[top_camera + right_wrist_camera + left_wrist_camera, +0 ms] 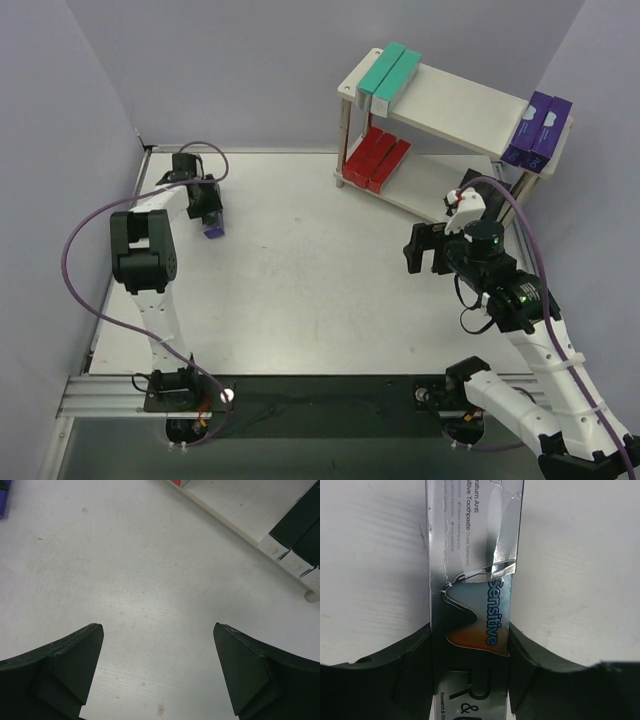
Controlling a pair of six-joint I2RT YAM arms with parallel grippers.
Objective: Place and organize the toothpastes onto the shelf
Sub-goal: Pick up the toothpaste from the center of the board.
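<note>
My left gripper [209, 214] is at the far left of the table and is shut on a toothpaste carton with a purple end [212, 229]. In the left wrist view the carton's shiny silver face [470, 555] runs between the fingers of the left gripper [470, 650]. My right gripper [421, 250] is open and empty above the table, in front of the shelf [460, 100]. The top board holds two teal cartons [390, 75] on the left and two purple cartons [538, 128] on the right. Red cartons [378, 158] lie on the lower board. Black cartons [295, 527] lie at the lower board's right.
Purple-grey walls close in the table on the left, back and right. The left arm's purple cable [85, 235] loops over the left edge. The right wrist view shows bare white table [150, 590] between the fingers of the right gripper [157, 630].
</note>
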